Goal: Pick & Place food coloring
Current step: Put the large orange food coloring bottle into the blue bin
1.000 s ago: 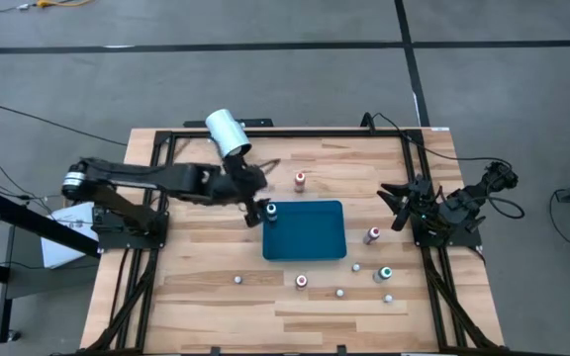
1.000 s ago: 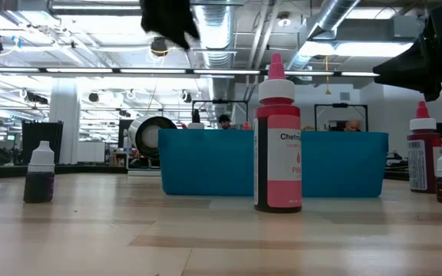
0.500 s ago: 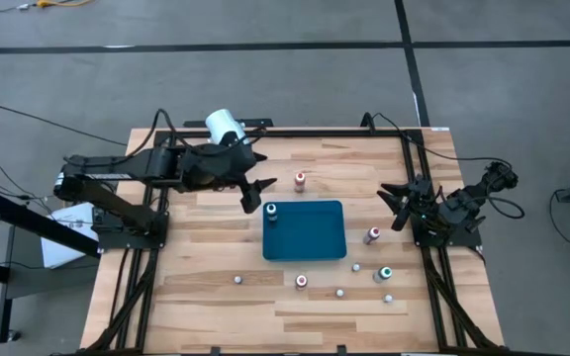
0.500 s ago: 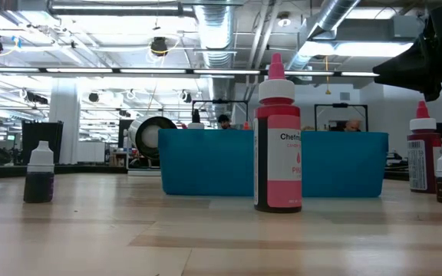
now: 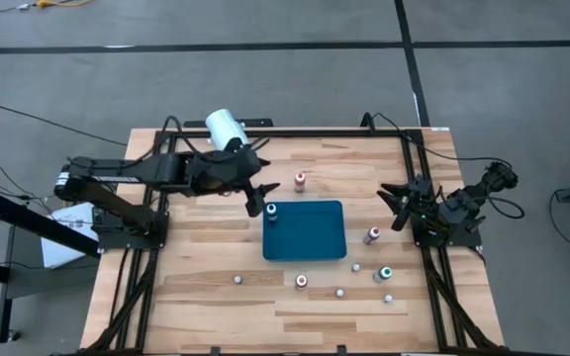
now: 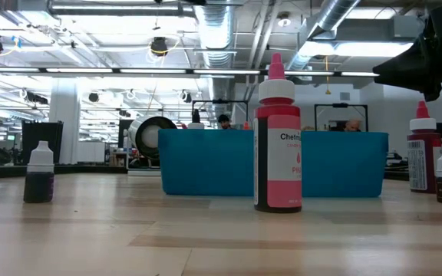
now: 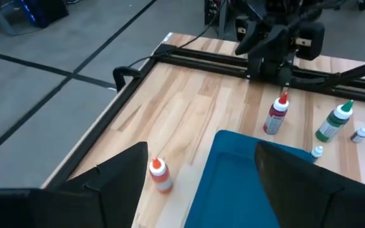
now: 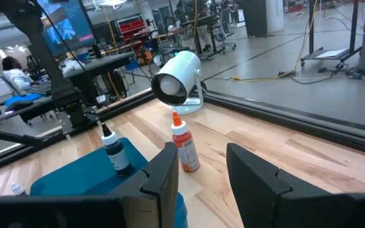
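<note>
On my overhead feed the left gripper [image 5: 256,197] hung spread open and empty, just off the teal tray's [image 5: 310,242] far-left corner. One dark bottle with a pale cap [image 5: 272,211] stood upright inside that corner of the tray. The other food coloring bottles were on the bare wood: an orange-capped one [image 5: 300,180] beyond the tray's far edge, a red one [image 5: 372,235] and a green-capped one [image 5: 385,274] toward the right arm, and a red-capped one [image 5: 301,282] at the tray's near edge. The right gripper [image 5: 400,205] waited at the table's right edge, its fingers parted around nothing.
</note>
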Robot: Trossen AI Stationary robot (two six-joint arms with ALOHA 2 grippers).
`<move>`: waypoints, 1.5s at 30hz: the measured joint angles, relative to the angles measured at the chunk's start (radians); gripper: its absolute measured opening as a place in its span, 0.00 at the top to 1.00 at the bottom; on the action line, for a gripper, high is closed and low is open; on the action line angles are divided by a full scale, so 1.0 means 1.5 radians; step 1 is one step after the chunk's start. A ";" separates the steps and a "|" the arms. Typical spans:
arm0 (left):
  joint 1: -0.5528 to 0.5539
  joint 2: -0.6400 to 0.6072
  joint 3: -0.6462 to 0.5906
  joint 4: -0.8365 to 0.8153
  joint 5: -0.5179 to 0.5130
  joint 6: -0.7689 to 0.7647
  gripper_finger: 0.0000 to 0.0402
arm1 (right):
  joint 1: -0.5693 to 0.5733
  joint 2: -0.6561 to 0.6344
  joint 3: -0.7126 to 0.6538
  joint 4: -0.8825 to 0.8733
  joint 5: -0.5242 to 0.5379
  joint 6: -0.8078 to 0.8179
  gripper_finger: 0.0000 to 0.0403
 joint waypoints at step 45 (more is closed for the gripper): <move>0.178 0.211 -0.083 0.163 0.189 0.104 0.30 | 0.000 0.000 0.000 -0.002 0.000 0.017 0.69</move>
